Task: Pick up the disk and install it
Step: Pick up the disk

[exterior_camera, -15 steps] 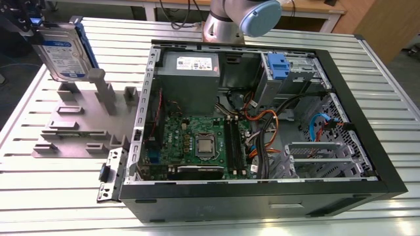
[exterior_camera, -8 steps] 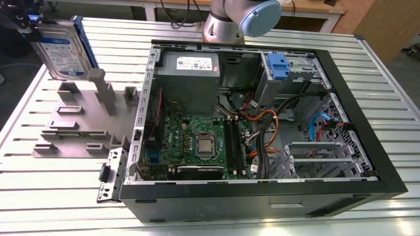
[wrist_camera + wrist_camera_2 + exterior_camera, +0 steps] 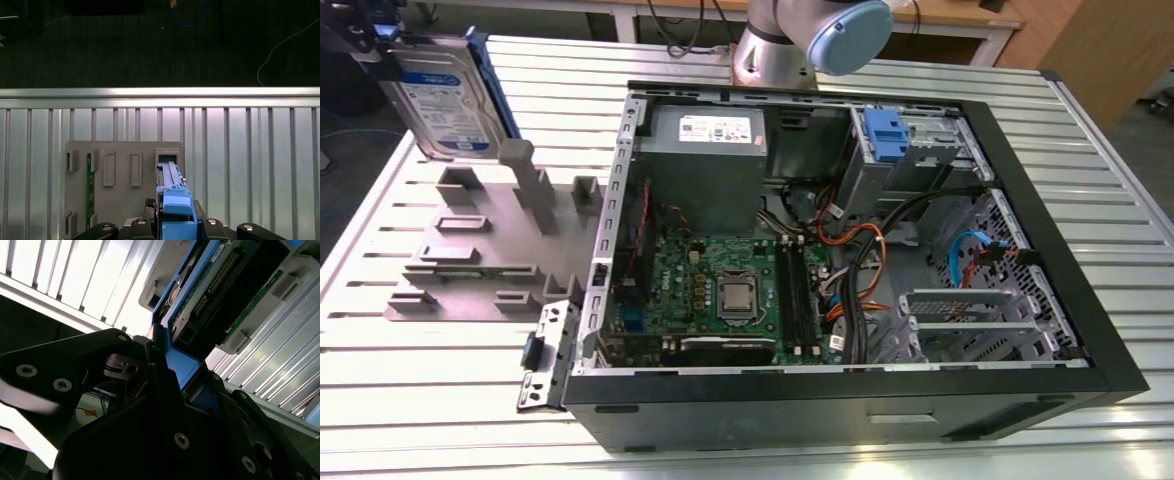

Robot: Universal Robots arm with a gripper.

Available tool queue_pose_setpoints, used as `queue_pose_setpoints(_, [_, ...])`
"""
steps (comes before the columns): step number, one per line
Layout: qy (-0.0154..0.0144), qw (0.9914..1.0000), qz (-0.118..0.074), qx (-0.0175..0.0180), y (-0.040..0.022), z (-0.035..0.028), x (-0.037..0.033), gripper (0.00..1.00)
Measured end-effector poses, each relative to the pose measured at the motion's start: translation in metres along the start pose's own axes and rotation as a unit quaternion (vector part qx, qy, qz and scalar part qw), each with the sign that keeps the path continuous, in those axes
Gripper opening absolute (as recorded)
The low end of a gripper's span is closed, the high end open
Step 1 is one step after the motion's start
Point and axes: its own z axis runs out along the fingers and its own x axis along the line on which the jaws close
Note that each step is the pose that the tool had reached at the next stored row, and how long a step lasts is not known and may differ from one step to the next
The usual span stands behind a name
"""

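The disk [image 3: 447,100], a silver hard drive with a white-and-blue label and a blue frame, hangs upright at the exterior view's far left. It is above the grey holder block [image 3: 480,270]. My gripper [image 3: 387,42] is shut on its upper end. In the first wrist view the disk's blue edge [image 3: 172,205] sits between the black fingers of the gripper [image 3: 172,225], over an open slot [image 3: 166,159] in the block. In the second wrist view the disk's circuit-board side [image 3: 220,295] shows past the gripper [image 3: 170,385].
An open computer case [image 3: 1067,330] lies on the slatted metal table [image 3: 400,400], right of the block. Inside it are a drive bay with a blue latch [image 3: 886,135], a grey power-supply box [image 3: 707,130] and a motherboard [image 3: 720,290]. The arm's base [image 3: 787,40] stands behind the case.
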Motion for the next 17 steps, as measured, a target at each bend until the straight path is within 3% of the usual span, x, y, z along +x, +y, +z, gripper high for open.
queue_pose_setpoints(17, [0.0000, 1.00000, 0.000, 0.0000, 0.0002, -0.0108, 0.0000, 0.36])
